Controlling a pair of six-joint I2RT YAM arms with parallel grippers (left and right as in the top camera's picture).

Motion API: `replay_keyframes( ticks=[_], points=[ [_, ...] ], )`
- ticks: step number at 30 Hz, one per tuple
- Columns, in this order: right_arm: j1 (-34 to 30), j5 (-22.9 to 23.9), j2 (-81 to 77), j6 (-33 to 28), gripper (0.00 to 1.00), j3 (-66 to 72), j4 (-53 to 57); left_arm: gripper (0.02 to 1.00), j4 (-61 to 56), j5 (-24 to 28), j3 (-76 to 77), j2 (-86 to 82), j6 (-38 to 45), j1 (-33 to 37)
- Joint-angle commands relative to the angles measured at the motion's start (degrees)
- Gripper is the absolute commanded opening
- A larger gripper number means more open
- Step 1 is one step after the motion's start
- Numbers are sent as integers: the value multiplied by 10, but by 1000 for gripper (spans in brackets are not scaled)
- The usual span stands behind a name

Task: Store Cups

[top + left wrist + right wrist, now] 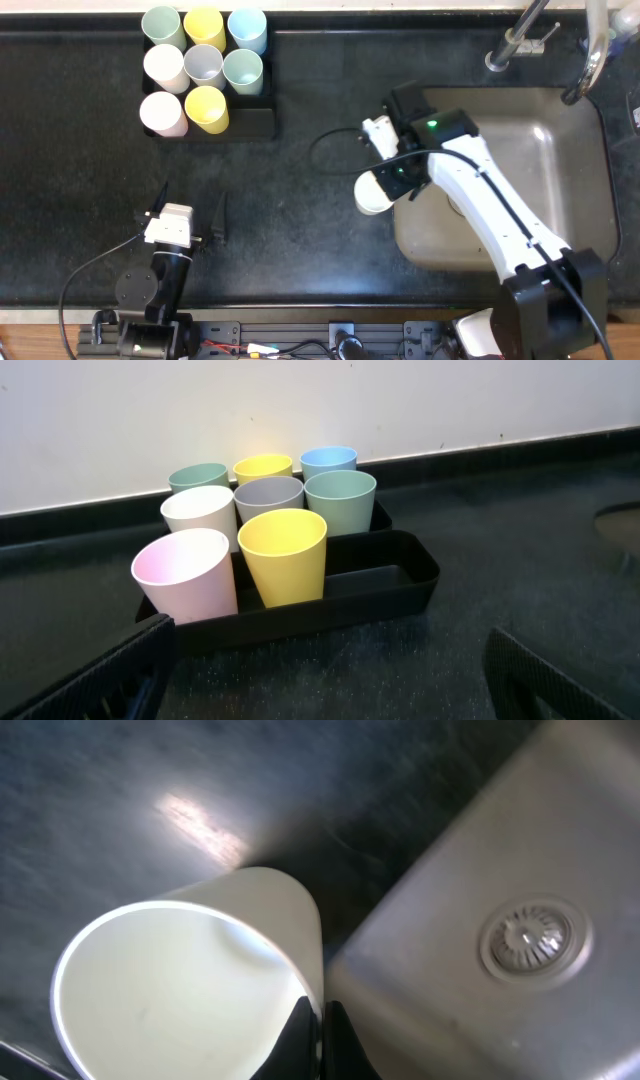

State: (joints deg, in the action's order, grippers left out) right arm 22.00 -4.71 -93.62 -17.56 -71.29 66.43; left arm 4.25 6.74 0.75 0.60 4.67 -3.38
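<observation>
Right gripper (pixel 318 1020): my fingers are clamped on the rim of a white cup (pixel 190 990), one inside the mouth, one outside. In the top view this cup (pixel 371 193) sits at centre right, over the dark counter (pixel 300 230) and just left of the sink (pixel 560 130). Whether it touches the counter, I cannot tell. The drain (pixel 527 937) shows at the right of my right wrist view.

Left gripper (pixel 190 212): lower left of the top view, fingers spread wide, grasping nothing.

Farther off, upper left: a black tray (pixel 255 118) holding eight upright cups, with its lower right compartment bare. The nearest row has a pink cup (pixel 187 575) and a yellow cup (pixel 285 555).
</observation>
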Motion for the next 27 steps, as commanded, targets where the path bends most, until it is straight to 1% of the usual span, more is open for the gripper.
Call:
replay_keyframes(
  ticks=[1,3,5,8,14,16,17,18,19,21,24,27],
  points=[
    [24,1,-11,25,42,-79,26,998,-1,6,-3,-4,-4,-1],
    [30,15,-11,38,42,-146,46,998,-1,6,-3,-4,-4,-1],
    [35,34,-13,68,42,-227,59,998,-1,6,-3,-4,-4,-1],
    [46,38,-40,74,42,-350,92,998,-1,6,-3,-4,-4,-1],
    [90,50,-227,73,42,-681,263,998,-1,6,-3,-4,-4,-1],
    [105,65,-292,76,42,-785,303,998,-1,6,-3,-4,-4,-1],
    [111,77,-313,79,42,-815,304,998,-1,6,-3,-4,-4,-1],
    [120,96,-330,82,45,-836,302,998,-1,6,-3,-4,-4,-1],
    [128,98,-345,81,45,-848,301,998,-1,6,-3,-4,-4,-1],
    [142,88,-365,74,42,-853,300,998,-1,6,-3,-4,-4,-1],
    [160,85,-385,73,42,-853,290,998,-1,6,-3,-4,-4,-1],
    [169,66,-392,75,45,-853,263,998,-1,6,-3,-4,-4,-1]
  ],
)
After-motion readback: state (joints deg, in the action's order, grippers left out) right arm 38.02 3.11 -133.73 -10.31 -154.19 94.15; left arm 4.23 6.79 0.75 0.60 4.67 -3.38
